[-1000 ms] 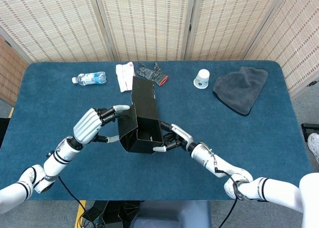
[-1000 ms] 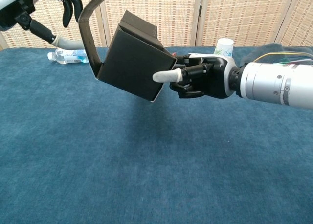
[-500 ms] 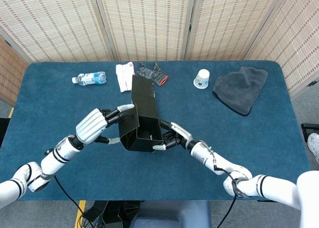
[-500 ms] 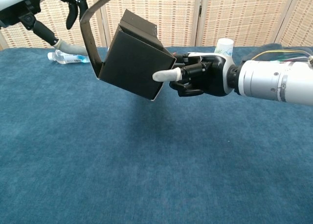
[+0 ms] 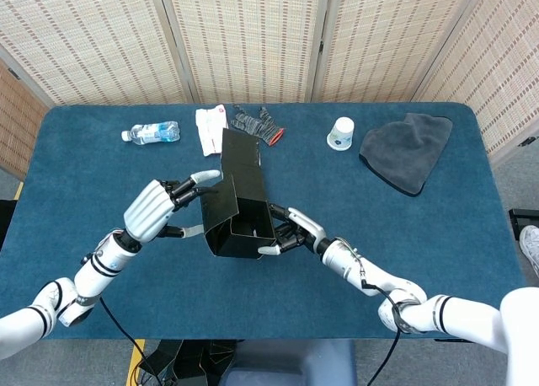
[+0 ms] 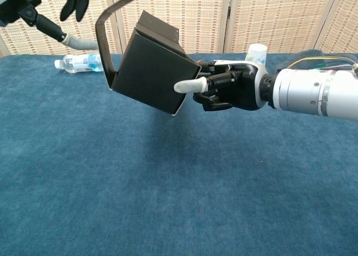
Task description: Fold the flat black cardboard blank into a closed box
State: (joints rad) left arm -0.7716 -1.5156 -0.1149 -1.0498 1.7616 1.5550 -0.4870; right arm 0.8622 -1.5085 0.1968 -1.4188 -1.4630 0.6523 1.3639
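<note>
One black box (image 5: pixel 238 202), clasped by right hand (image 5: pixel 290 232); left hand (image 5: pixel 152 207) touching, fingers spread.

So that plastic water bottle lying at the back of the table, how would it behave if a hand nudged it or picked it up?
The water bottle lies on its side, so a sideways nudge would probably roll it across the blue table. It looks like thin clear plastic, so likely light and apt to dent under a firm squeeze. Its smooth wall may slip in hard fingers.
</note>
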